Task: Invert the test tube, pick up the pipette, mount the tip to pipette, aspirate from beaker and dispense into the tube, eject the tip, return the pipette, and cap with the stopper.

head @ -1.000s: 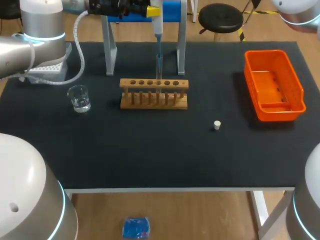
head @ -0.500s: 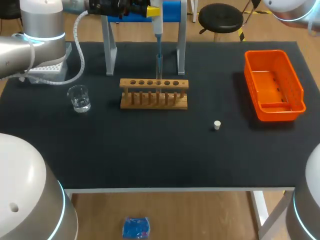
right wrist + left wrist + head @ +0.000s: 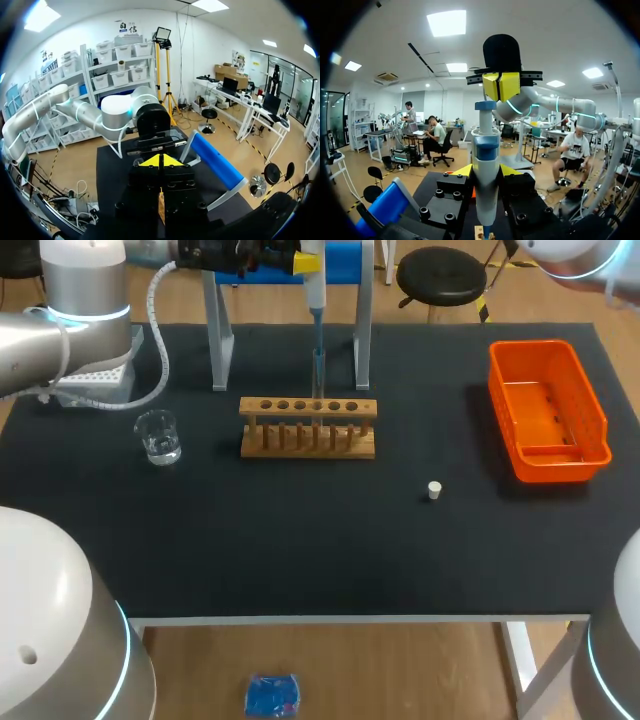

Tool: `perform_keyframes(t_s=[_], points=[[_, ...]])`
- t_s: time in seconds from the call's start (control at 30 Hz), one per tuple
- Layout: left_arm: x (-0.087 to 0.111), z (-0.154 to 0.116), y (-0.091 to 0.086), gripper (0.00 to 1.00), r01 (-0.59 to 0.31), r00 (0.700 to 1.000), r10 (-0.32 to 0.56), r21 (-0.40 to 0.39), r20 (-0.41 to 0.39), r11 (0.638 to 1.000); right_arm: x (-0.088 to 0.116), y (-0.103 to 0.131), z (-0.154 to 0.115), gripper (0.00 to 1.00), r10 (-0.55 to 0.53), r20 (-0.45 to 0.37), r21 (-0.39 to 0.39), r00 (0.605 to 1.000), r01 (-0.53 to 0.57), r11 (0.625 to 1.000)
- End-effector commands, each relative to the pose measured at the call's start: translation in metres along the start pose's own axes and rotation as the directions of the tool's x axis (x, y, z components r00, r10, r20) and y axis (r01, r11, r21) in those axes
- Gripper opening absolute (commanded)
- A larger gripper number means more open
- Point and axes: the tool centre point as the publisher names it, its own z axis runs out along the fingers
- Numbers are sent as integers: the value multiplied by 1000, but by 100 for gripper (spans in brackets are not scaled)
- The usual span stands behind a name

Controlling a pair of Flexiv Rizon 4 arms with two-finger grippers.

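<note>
My left gripper is at the table's back, shut on the white and blue pipette, which hangs upright. The pipette's tip reaches down into the clear test tube standing in the wooden rack. In the left wrist view the pipette stands between the left gripper's yellow tips. My right gripper is shut just over the pipette's plunger; I cannot tell if they touch. The right gripper holds nothing. A beaker with water stands left of the rack. The white stopper lies on the mat to the right.
An orange bin sits at the right side. The pipette stand, with white legs and a blue bar, straddles the area behind the rack. A tip box is at the back left, beneath my left arm.
The part of my right arm seen at the head view's top right has shifted slightly to the left. The pipette, tube and left gripper have stayed put.
</note>
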Motion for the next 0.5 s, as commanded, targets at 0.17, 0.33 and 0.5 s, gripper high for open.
perform_keyframes(t_s=[0.17, 0.33, 0.5], points=[[2, 0, 0, 0, -1, 1000, 1, 1, 4, 1000, -5, 1, 6, 0, 6, 2, 12, 1000, -6, 1000], [2, 0, 0, 0, -1, 1000, 1, 1, 4, 1000, -6, 1, 7, 0, 9, 3, 12, 1000, -9, 1000], [2, 0, 0, 0, -1, 1000, 1, 1, 4, 1000, -6, 3, 6, 0, 14, 4, 5, 1000, -14, 1000]])
